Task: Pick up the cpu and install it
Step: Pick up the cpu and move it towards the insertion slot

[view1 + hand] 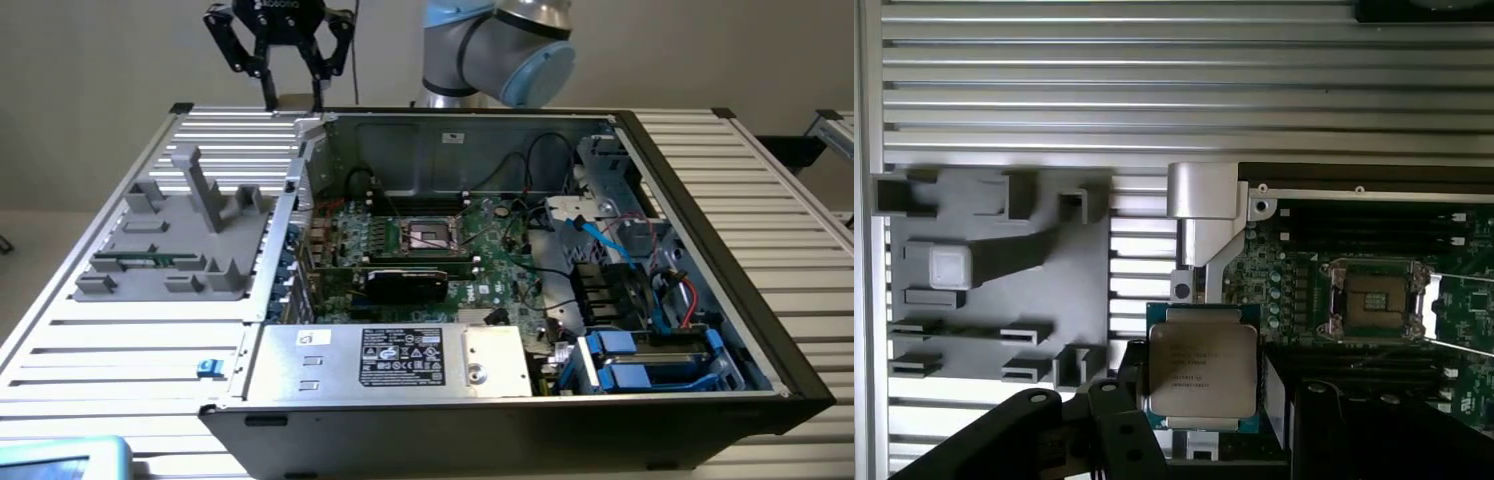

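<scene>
The cpu (1202, 368), a flat square chip with a silver-grey top and a thin green edge, hangs high above the scene with its printed top facing the wrist camera. My gripper (1204, 405) is shut on it, a black finger (1116, 405) against each side. In the exterior view the gripper (292, 95) hangs high over the back of the table, past the case's far corner on that view's left. The open black socket (430, 235) with its metal frame sits in the middle of the motherboard, bare, and also appears as the socket (1374, 300) beyond the chip.
An open computer case (694, 200) lies on the slatted table (120, 350). It holds a black card (407, 282), a power supply (387, 360), cables and blue drive bays (654, 360). A grey fixture tray (174, 240) with upright posts stands on the exterior view's left.
</scene>
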Controlling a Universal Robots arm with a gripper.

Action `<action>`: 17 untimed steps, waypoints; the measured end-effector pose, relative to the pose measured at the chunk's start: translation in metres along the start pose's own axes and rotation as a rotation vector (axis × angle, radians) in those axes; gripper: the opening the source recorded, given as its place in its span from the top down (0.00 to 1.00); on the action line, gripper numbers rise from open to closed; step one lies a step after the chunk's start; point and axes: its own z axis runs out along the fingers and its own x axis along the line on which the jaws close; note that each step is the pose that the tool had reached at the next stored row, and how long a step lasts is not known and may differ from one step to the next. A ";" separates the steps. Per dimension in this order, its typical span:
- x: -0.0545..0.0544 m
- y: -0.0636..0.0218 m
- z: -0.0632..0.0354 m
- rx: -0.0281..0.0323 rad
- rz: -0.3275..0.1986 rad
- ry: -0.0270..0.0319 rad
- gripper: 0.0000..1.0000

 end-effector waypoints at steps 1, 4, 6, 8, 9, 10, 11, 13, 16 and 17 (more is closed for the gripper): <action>-0.004 0.0000 -0.0001 -0.0001 0.000 0.0000 0.45; -0.015 -0.0002 -0.0004 0.0000 0.000 0.0001 0.45; -0.021 -0.0004 -0.0001 0.0000 0.000 -0.0001 0.45; -0.025 -0.0008 0.0016 -0.0001 0.000 -0.0033 0.45; -0.026 -0.0011 0.0026 -0.0001 0.000 -0.0056 0.45; -0.027 -0.0013 0.0036 0.0000 0.000 -0.0081 0.45; -0.029 -0.0015 0.0045 0.0001 0.000 -0.0106 0.45; -0.033 -0.0019 0.0063 0.0001 0.000 -0.0154 0.45; -0.039 -0.0022 0.0095 0.0000 0.000 -0.0200 0.45; -0.041 -0.0023 0.0106 0.0001 -0.001 -0.0217 0.45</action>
